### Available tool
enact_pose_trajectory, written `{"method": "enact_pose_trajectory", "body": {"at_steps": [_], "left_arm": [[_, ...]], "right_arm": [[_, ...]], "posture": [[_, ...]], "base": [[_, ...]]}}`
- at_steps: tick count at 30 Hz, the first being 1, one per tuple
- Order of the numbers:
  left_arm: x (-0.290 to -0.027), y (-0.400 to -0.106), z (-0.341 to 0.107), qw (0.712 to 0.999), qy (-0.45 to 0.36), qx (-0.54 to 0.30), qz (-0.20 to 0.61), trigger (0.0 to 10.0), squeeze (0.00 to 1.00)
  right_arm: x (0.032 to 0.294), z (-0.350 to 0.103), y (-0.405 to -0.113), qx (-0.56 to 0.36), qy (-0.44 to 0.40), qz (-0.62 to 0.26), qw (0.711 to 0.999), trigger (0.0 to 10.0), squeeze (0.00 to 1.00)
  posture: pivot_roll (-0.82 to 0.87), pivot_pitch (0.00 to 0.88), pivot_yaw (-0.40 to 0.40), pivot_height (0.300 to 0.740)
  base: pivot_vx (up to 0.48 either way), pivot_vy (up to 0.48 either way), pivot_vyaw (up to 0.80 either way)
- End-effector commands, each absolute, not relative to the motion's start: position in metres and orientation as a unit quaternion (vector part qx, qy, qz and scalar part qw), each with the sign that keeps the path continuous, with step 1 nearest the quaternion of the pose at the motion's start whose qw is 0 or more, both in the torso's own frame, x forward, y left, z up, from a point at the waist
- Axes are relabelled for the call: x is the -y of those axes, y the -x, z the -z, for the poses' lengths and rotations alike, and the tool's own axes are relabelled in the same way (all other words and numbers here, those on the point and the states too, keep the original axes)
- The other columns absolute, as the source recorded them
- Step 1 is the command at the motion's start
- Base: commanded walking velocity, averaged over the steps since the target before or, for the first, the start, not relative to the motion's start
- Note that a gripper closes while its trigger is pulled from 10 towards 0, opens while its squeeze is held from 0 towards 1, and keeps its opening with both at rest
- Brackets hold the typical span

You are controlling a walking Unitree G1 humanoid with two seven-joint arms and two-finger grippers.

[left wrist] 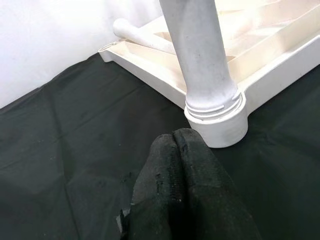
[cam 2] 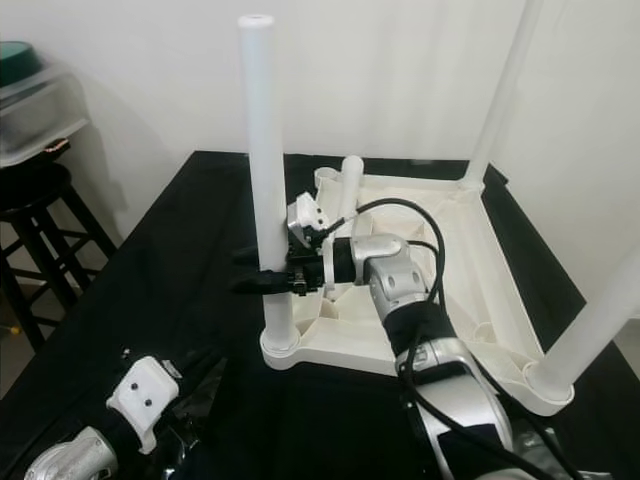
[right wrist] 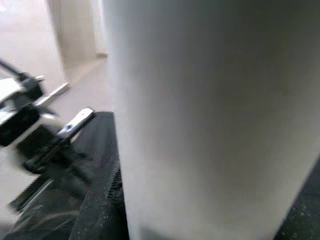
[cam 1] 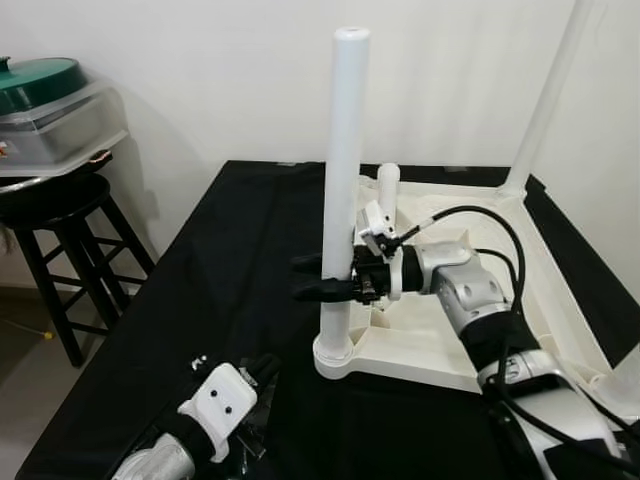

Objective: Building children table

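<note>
A white children's table top (cam 1: 545,300) lies upside down on the black cloth (cam 1: 215,270). A tall white leg (cam 1: 345,150) stands upright in its near left corner socket (cam 1: 335,355). My right gripper (cam 1: 312,277) reaches in from the right and is shut on this leg at about a third of its height, one black finger on each side. My left gripper (cam 1: 262,372) hangs low above the cloth in front of the socket, fingers pressed together and holding nothing. Two more legs stand upright, at the back right (cam 1: 545,100) and the near right (cam 2: 600,320). Another leg (cam 1: 387,185) lies inside the frame.
A black stool (cam 1: 60,205) stands left of the table and carries a clear container with a green lid (cam 1: 50,105). A white wall runs close behind the table. Bare cloth stretches to the left of the table top.
</note>
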State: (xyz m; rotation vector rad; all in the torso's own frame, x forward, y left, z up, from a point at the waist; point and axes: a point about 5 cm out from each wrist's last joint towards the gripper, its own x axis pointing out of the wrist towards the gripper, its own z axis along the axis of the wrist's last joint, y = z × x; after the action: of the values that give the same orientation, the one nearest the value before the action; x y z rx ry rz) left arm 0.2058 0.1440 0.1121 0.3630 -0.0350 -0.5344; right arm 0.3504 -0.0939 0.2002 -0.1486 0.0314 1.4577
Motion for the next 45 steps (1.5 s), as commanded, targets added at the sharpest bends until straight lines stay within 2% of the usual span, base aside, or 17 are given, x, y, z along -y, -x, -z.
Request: {"method": "enact_pose_trajectory", "body": {"at_steps": [1, 2, 3, 4, 5, 7, 9, 16, 17, 20, 21, 23, 31, 32, 33, 36, 45], "left_arm": [[-0.147, -0.204, -0.113, 0.949, -0.182, 0.013, 0.258, 10.0, 0.0], [-0.147, -0.204, -0.113, 0.949, -0.182, 0.013, 0.258, 10.0, 0.0], [-0.148, -0.203, -0.114, 0.949, -0.181, 0.013, 0.257, 10.0, 0.0], [-0.148, -0.203, -0.114, 0.949, -0.181, 0.013, 0.257, 10.0, 0.0], [-0.15, -0.203, -0.115, 0.949, -0.181, 0.012, 0.257, 10.0, 0.0], [-0.153, -0.204, -0.116, 0.949, -0.181, 0.011, 0.258, 10.0, 0.0], [-0.155, -0.206, -0.116, 0.949, -0.182, 0.009, 0.259, 10.0, 0.0], [-0.156, -0.208, -0.115, 0.947, -0.187, 0.008, 0.262, 10.0, 0.0], [-0.157, -0.208, -0.115, 0.948, -0.185, 0.008, 0.258, 10.0, 0.0], [-0.157, -0.208, -0.115, 0.948, -0.186, 0.008, 0.257, 10.0, 0.0], [-0.157, -0.208, -0.115, 0.948, -0.186, 0.008, 0.258, 10.0, 0.0], [-0.157, -0.208, -0.115, 0.948, -0.187, 0.007, 0.258, 10.0, 0.0], [-0.157, -0.21, -0.114, 0.947, -0.189, 0.005, 0.261, 10.0, 0.0], [-0.157, -0.21, -0.113, 0.947, -0.189, 0.005, 0.261, 10.0, 0.0], [-0.156, -0.211, -0.113, 0.947, -0.188, 0.005, 0.26, 10.0, 0.0], [-0.155, -0.211, -0.111, 0.947, -0.189, 0.006, 0.258, 10.0, 0.0], [-0.15, -0.206, -0.109, 0.945, -0.193, 0.005, 0.263, 10.0, 0.0]], "right_arm": [[0.087, -0.164, -0.344, -0.063, 0.077, -0.602, 0.793, 0.0, 0.0], [0.087, -0.164, -0.344, -0.063, 0.077, -0.602, 0.793, 0.0, 0.0], [0.079, -0.149, -0.342, -0.068, 0.026, -0.459, 0.885, 0.0, 0.0], [0.079, -0.149, -0.342, -0.068, 0.026, -0.459, 0.885, 0.0, 0.0], [0.075, -0.128, -0.326, -0.109, -0.021, -0.34, 0.934, 0.0, 0.0], [0.07, -0.123, -0.31, -0.115, -0.007, -0.288, 0.951, 0.0, 0.0], [0.062, -0.13, -0.299, -0.09, 0.042, -0.308, 0.946, 0.0, 0.0], [0.068, -0.125, -0.306, -0.1, 0.064, -0.281, 0.952, 0.2, 0.0], [0.067, -0.127, -0.305, -0.102, 0.05, -0.286, 0.951, 10.0, 0.0], [0.067, -0.128, -0.304, -0.104, 0.038, -0.293, 0.95, 10.0, 0.0], [0.065, -0.131, -0.302, -0.102, 0.018, -0.31, 0.945, 10.0, 1.0], [0.063, -0.138, -0.299, -0.096, 0.0, -0.324, 0.941, 10.0, 1.0], [0.071, -0.177, -0.293, -0.01, 0.007, -0.497, 0.868, 10.0, 1.0], [0.075, -0.178, -0.293, -0.007, 0.017, -0.524, 0.852, 10.0, 0.36], [0.079, -0.177, -0.296, -0.007, 0.035, -0.548, 0.836, 10.0, 0.0], [0.085, -0.174, -0.307, -0.015, 0.059, -0.606, 0.793, 10.0, 0.0], [0.089, -0.185, -0.336, -0.024, 0.065, -0.648, 0.758, 10.0, 0.0]], "posture": [[0.02, 0.015, -0.007, 0.74], [0.02, 0.015, -0.007, 0.74], [0.02, 0.03, -0.001, 0.74], [0.02, 0.03, -0.001, 0.74], [0.01, 0.04, 0.011, 0.74], [0.0, 0.046, 0.024, 0.74], [-0.03, 0.033, 0.048, 0.74], [-0.01, 0.034, 0.04, 0.74], [0.0, 0.03, 0.04, 0.74], [0.0, 0.03, 0.04, 0.74], [0.0, 0.032, 0.037, 0.74], [0.0, 0.032, 0.037, 0.74], [0.0, 0.023, 0.033, 0.74], [0.0, 0.018, 0.027, 0.74], [0.01, 0.012, 0.022, 0.74], [0.02, 0.003, 0.017, 0.74], [0.04, 0.0, -0.005, 0.74]], "base": [[0.0, 0.0, 0.0], [0.0, 0.0, 0.0], [0.0, 0.0, 0.0], [0.0, 0.0, 0.0], [0.0, 0.0, 0.0], [0.0, 0.0, 0.0], [0.0, 0.0, 0.0], [0.0, 0.0, 0.0], [0.0, 0.0, 0.0], [0.0, 0.0, 0.0], [0.0, 0.0, 0.0], [0.0, 0.0, 0.0], [0.0, 0.0, 0.0], [0.0, 0.0, 0.0], [0.0, 0.0, 0.0], [0.0, 0.0, 0.0], [0.0, 0.0, 0.0]]}}
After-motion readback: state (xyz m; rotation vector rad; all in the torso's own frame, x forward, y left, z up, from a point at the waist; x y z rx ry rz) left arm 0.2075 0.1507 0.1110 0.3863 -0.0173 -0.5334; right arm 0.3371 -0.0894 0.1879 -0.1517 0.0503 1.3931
